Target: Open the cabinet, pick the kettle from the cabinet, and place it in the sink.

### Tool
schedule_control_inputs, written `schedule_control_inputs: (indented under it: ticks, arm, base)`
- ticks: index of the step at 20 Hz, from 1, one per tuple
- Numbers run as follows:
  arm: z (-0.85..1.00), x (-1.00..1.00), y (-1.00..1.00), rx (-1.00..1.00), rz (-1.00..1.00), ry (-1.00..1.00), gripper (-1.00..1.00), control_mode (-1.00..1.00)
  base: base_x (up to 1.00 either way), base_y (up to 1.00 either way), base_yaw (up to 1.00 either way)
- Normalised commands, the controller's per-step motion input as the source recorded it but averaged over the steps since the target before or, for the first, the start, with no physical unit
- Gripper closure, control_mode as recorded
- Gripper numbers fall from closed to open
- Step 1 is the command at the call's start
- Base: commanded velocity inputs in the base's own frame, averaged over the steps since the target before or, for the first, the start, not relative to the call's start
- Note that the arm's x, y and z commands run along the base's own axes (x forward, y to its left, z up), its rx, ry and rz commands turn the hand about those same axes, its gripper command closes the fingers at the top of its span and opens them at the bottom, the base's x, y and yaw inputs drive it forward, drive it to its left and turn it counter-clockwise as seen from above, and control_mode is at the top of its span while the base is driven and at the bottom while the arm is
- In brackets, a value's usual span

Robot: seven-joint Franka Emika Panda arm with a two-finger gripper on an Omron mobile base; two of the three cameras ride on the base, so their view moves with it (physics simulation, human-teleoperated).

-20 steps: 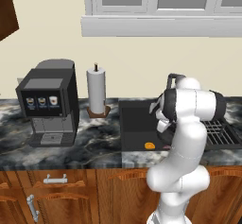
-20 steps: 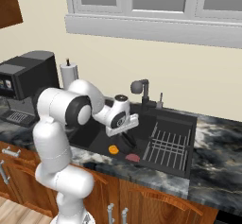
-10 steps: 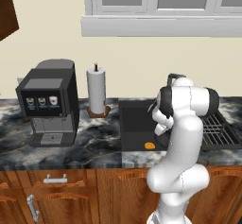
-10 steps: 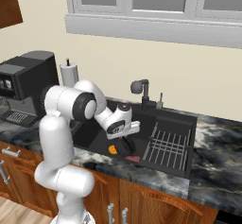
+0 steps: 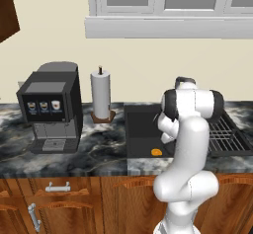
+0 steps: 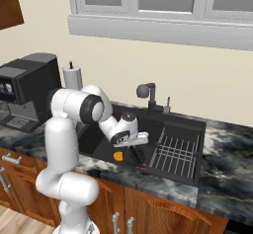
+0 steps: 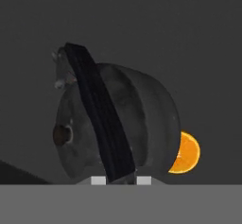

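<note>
Hand (image 7: 118,178) clamped on the arched handle of the kettle (image 7: 118,124), frame centre, hanging low inside the sink (image 6: 190,171). Orange piece (image 7: 185,153) lies just beside it (lower right). Risk, judged: releasing tilted could roll the kettle onto it.

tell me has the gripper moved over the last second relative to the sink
Yes. In the right base view the gripper, shut on the kettle, has swung down and toward the front edge of the sink, away from the faucet.
</note>
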Motion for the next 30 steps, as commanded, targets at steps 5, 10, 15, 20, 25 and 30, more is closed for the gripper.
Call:
schedule_control_inputs:
  ticks: [5, 10, 15, 20, 25, 30]
  arm:
    - [-0.16, 0.14, -0.09, -0.01, -0.16, 0.0, 1.0, -1.0]
    - [-0.23, 0.16, -0.06, 0.0, -0.13, -0.01, 1.0, -1.0]
    - [-0.26, 0.15, -0.03, 0.0, -0.08, -0.01, 1.0, -1.0]
    - [-0.3, 0.08, -0.02, 0.0, -0.07, 0.0, 1.0, -1.0]
    - [-0.28, 0.0, -0.09, 0.0, -0.08, 0.0, 1.0, -1.0]
    - [-0.22, 0.0, -0.16, 0.0, -0.1, 0.0, -1.0, -1.0]
  base:
    - [0.0, 0.0, 0.0]
    - [0.0, 0.0, 0.0]
    - [0.0, 0.0, 0.0]
    - [0.0, 0.0, 0.0]
    - [0.0, 0.0, 0.0]
    - [0.0, 0.0, 0.0]
